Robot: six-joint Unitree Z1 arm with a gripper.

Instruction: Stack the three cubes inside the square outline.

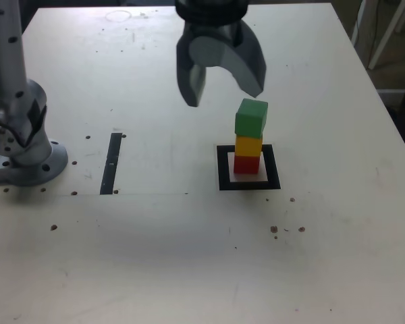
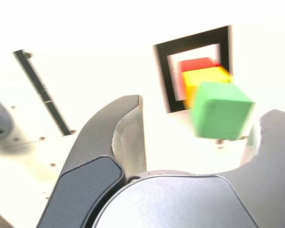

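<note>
Square outline (image 1: 273, 168): flat black tape with straight edges and crisp corners, laid on the worktop (image 1: 148, 250). Surface pale and smooth, marked with small dark brown spots. Within the outline, on its white centre, stands the red cube (image 1: 246, 165); above the outline, in line over red, sit the yellow cube (image 1: 248, 146) and then the green cube (image 1: 251, 119) on top. All three are plain, solid-coloured and flat-faced. A narrow straight black tape strip (image 1: 111, 163) lies to the left of the outline in the exterior view, well apart from it.

Claw (image 1: 219, 98): above the outline, its two curved, dark grey fingers spread wide, with paler inner faces. It holds nothing; the green cube is free of its grip.

Limits of inspection: the exterior view cuts off the upper part of the claw. In the wrist view the cubes are blurred, the worktop is washed out, and one inner face is largely hidden.
</note>
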